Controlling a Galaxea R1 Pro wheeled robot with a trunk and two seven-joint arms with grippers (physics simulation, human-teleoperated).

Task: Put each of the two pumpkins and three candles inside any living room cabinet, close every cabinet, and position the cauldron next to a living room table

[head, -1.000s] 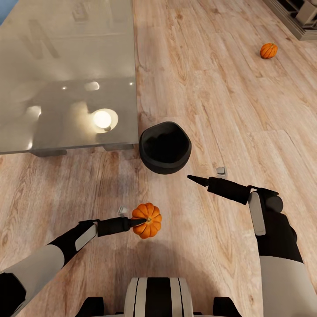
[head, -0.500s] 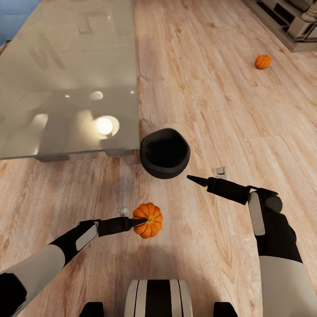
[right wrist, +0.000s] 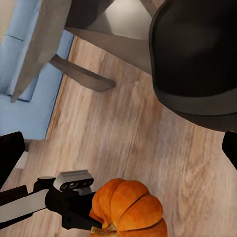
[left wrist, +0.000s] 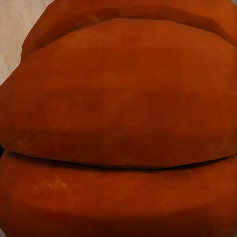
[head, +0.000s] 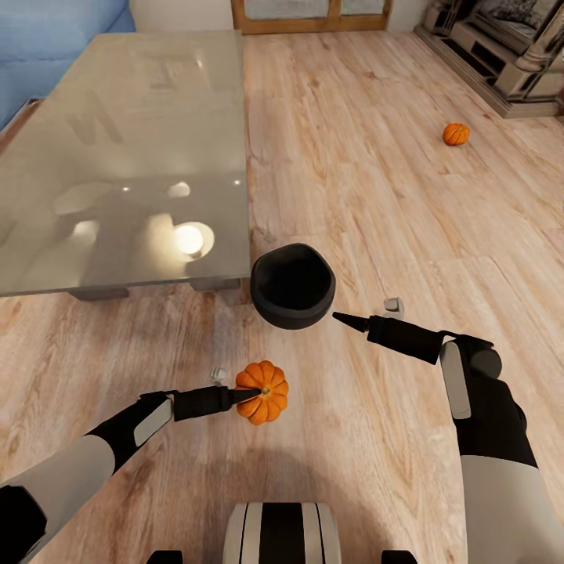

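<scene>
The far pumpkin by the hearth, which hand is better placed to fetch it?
Right. The right hand looks free, and the far pumpkin lies on its side. The left hand is at the near pumpkin.

We note a pale wood-plank floor (head: 376,180) running through the room, with ceiling light glaring as a bright spot off a reflective surface. A blue sofa (head: 47,47) sits at far left, a wood-framed door or window base (head: 309,16) on the far wall. A grey stepped unit (head: 501,59) stands at far right.
</scene>
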